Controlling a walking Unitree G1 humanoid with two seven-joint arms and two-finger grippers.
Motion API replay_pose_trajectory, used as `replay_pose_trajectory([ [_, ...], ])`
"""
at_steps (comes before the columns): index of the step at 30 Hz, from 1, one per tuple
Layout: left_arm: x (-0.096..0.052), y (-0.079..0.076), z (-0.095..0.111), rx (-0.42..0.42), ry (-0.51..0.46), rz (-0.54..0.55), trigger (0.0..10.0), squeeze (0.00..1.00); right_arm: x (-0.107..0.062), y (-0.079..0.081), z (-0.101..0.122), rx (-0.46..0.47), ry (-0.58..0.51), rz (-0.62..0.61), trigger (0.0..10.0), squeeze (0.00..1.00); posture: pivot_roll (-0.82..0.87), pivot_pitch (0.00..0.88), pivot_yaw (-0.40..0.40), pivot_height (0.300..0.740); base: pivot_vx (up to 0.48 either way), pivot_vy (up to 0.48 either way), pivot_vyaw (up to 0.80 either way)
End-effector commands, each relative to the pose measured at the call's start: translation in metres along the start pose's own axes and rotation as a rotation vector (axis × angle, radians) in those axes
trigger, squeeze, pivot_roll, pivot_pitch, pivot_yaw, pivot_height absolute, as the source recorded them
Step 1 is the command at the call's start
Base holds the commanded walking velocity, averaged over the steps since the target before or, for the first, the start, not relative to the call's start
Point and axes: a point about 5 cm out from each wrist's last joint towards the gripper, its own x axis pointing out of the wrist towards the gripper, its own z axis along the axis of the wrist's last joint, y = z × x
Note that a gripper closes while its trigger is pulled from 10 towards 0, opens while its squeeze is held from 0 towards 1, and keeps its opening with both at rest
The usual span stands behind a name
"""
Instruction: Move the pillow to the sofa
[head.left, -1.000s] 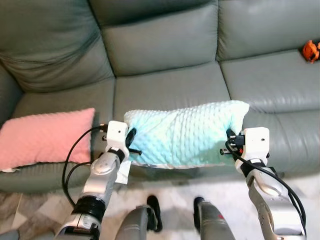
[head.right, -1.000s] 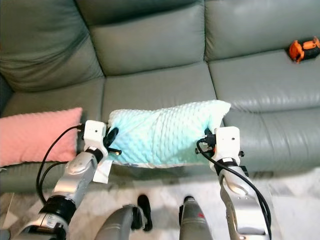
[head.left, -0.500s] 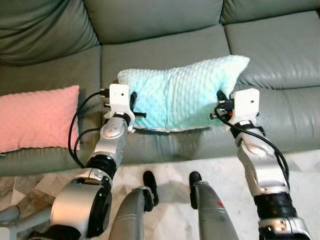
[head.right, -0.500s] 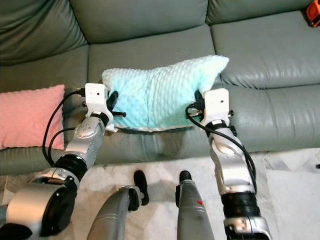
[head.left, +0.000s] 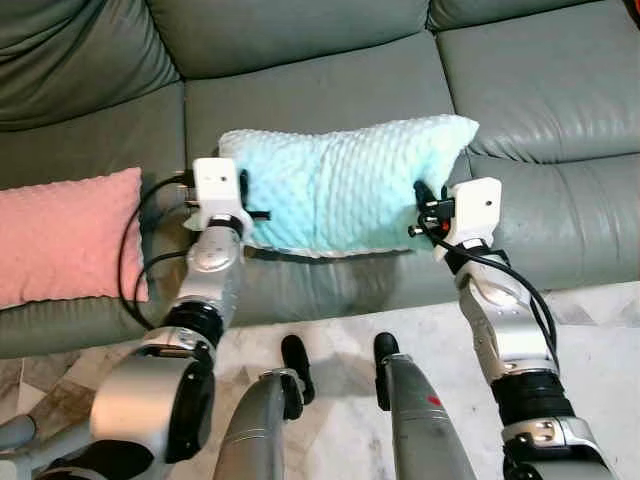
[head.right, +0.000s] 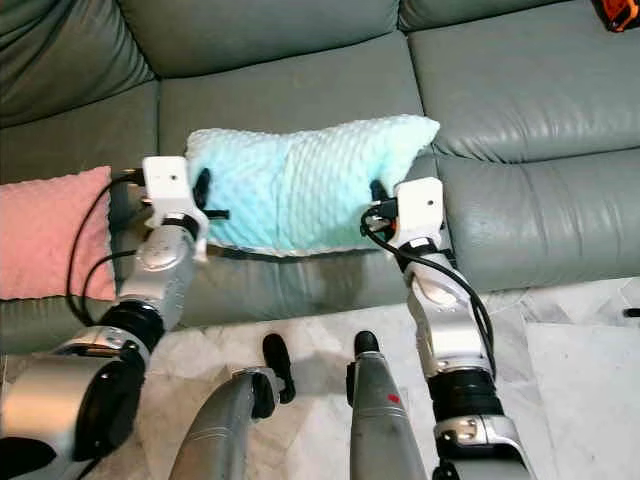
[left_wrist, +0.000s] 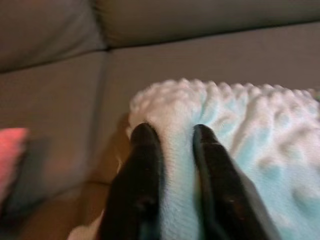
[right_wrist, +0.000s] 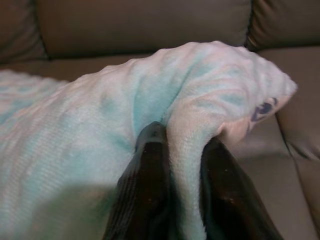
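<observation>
Both ends pinched: the left gripper (left_wrist: 172, 135) and right gripper (right_wrist: 182, 137) each clamp a fold of the dimpled mint-green plush pillow (head.left: 340, 185), stretched level between them above the grey-green leather sofa (head.left: 300, 95) seat's near edge, ready for lowering.

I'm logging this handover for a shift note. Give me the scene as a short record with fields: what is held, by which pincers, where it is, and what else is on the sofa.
held item: mint-green bumpy fleece pillow
left pincer: shut on the pillow's left end
right pincer: shut on the pillow's right end
pillow position: over the front of the grey-green leather sofa middle seat; contact with the seat cannot be told
other items: pink textured pillow on the left seat; orange object at the far right
</observation>
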Motion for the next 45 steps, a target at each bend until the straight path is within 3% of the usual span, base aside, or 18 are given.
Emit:
replay_pose_trajectory([
  [1,-0.009,0.013,-0.020,0.029,0.057,0.050,10.0,1.00,-0.006,0.009,-0.009,0.015,0.016,0.041,10.0,1.00,-0.25,0.686,0.162,0.740,0.000,0.000,0.00],
  [8,-0.015,0.028,-0.030,0.039,0.077,0.095,10.0,1.00,-0.009,0.022,-0.006,0.010,-0.005,0.111,10.0,1.00,-0.26,0.672,0.145,0.740,0.000,0.000,0.00],
  [15,-0.019,0.024,-0.036,0.033,0.087,0.099,10.0,1.00,-0.017,0.022,-0.007,0.006,-0.001,0.123,10.0,1.00,-0.26,0.664,0.144,0.740,0.000,0.000,0.00],
  [18,-0.022,0.025,-0.039,0.034,0.092,0.092,10.0,1.00,-0.024,0.021,-0.012,0.007,0.020,0.116,10.0,1.00,-0.26,0.654,0.147,0.740,0.000,0.000,0.00],
  [25,-0.030,0.040,-0.049,0.063,0.101,0.048,10.0,1.00,-0.060,0.011,-0.036,0.022,0.132,0.055,10.0,1.00,-0.25,0.621,0.153,0.740,0.000,0.000,0.00],
  [29,-0.036,0.048,-0.056,0.072,0.114,0.055,10.0,1.00,-0.067,0.004,-0.037,0.027,0.143,-0.010,10.0,1.00,-0.24,0.591,0.151,0.740,0.000,0.000,0.00],
  [34,-0.068,0.056,-0.086,0.100,0.159,0.029,10.0,1.00,-0.076,-0.010,-0.037,-0.005,0.155,-0.117,10.0,1.00,-0.23,0.532,0.156,0.740,0.000,0.000,0.00],
  [41,-0.091,0.052,-0.100,0.092,0.186,-0.022,10.0,1.00,-0.067,-0.025,-0.036,-0.002,0.165,-0.163,10.0,1.00,-0.21,0.517,0.165,0.740,0.000,0.000,0.00],
  [43,-0.098,0.053,-0.099,0.087,0.187,-0.049,10.0,1.00,-0.062,-0.023,-0.032,0.045,0.167,-0.173,10.0,1.00,-0.19,0.510,0.168,0.740,0.000,0.000,0.00],
  [45,-0.104,0.053,-0.099,0.078,0.193,-0.075,10.0,1.00,-0.063,-0.009,-0.032,0.069,0.183,-0.128,10.0,1.00,-0.18,0.491,0.167,0.740,0.000,0.000,0.00],
])
